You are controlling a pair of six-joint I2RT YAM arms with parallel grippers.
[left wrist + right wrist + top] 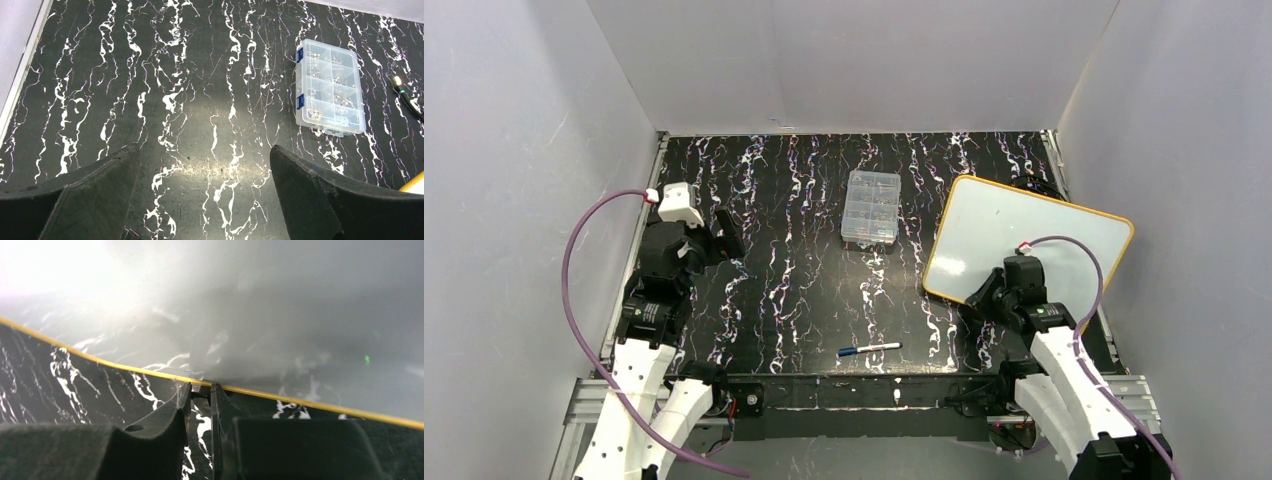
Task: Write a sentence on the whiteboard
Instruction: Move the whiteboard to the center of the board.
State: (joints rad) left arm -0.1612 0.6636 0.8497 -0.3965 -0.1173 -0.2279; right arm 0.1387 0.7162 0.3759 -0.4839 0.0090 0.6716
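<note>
The black, white-veined counter [804, 250] carries the whiteboard [1024, 235], which lies askew just right of the clear compartment box [871, 207]. The right fingers [165, 425] sit right of the box and nearer, drawn almost together with only a slit between, tips at the board's orange-yellow frame. The left fingers [100, 190] hang left of the box, spread wide over bare counter. A marker [870, 349] (blue-capped) lies well nearer than the box.

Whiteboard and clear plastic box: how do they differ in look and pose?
The whiteboard is larger, white with a yellow frame; the box is smaller, clear, with compartments. The whiteboard lies skewed to the table edges; the box sits nearly square. Both are rectangular.
</note>
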